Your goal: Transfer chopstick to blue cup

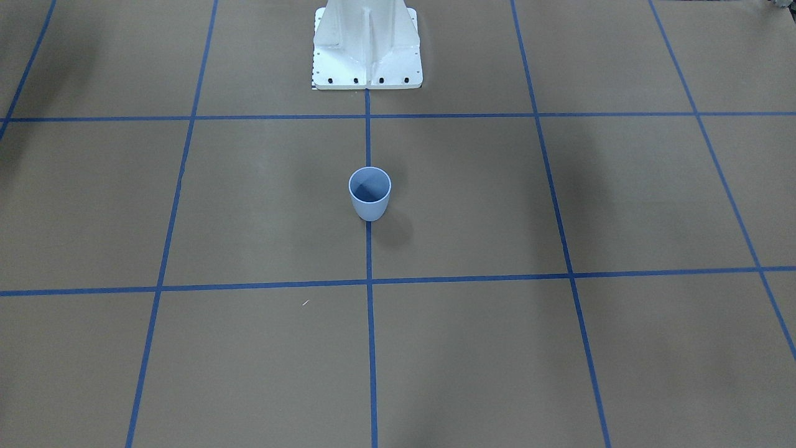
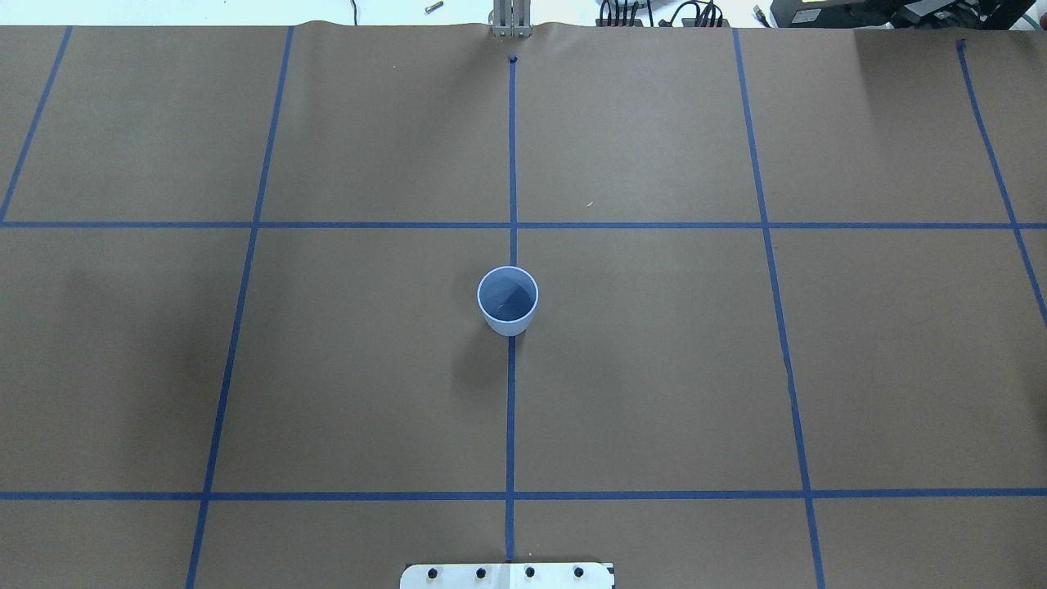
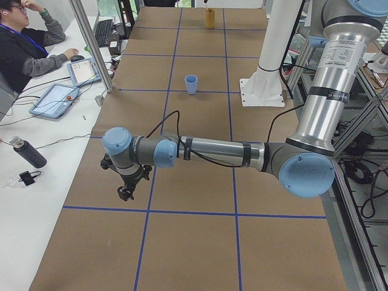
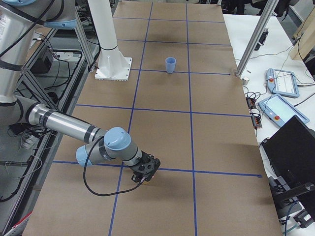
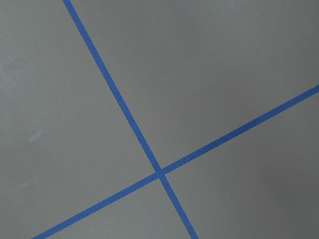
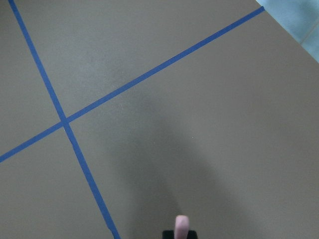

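The blue cup [image 1: 369,193] stands upright and empty on the centre tape line; it also shows in the overhead view [image 2: 508,299] and both side views [image 3: 191,83] [image 4: 170,64]. A pale pink chopstick [image 6: 182,226] shows end-on at the bottom edge of the right wrist view, gripped above the paper. My right gripper [image 4: 142,177] hangs low over the table's right end, far from the cup. My left gripper [image 3: 126,191] hangs low over the left end; it is open. Neither gripper shows in the overhead or front views.
A mustard-yellow cup [image 3: 210,18] stands at the table's far right end. The white robot base [image 1: 367,46] stands behind the blue cup. Brown paper with blue tape grid lines [image 2: 511,409] covers the table. An operator [image 3: 27,45] with tablets sits along one side.
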`<state>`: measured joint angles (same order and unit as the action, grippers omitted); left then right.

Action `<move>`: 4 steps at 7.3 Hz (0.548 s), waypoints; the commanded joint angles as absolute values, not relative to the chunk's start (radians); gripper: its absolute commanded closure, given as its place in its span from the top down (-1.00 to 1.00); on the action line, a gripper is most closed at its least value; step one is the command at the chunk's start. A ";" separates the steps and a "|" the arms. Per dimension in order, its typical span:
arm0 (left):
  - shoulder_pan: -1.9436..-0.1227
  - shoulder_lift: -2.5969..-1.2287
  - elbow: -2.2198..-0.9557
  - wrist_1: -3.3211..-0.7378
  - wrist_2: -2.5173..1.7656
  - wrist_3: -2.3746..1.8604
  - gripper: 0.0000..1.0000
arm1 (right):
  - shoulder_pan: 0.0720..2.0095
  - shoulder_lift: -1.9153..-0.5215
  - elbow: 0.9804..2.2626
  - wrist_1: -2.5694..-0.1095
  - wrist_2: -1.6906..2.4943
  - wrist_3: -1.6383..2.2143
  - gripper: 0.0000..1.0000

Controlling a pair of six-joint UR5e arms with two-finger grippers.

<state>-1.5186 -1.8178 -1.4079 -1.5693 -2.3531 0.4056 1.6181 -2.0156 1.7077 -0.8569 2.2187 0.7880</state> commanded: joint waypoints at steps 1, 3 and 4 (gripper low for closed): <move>-1.519 -1.818 -1.408 -1.569 -2.355 0.405 0.98 | 1.629 -1.994 1.718 -0.861 2.239 0.779 -1.00; -1.519 -1.819 -1.408 -1.569 -2.355 0.397 0.98 | 1.664 -1.970 1.730 -0.883 2.333 0.746 -1.00; -1.519 -1.819 -1.407 -1.569 -2.355 0.397 0.98 | 1.686 -1.968 1.756 -0.952 2.344 0.691 -1.00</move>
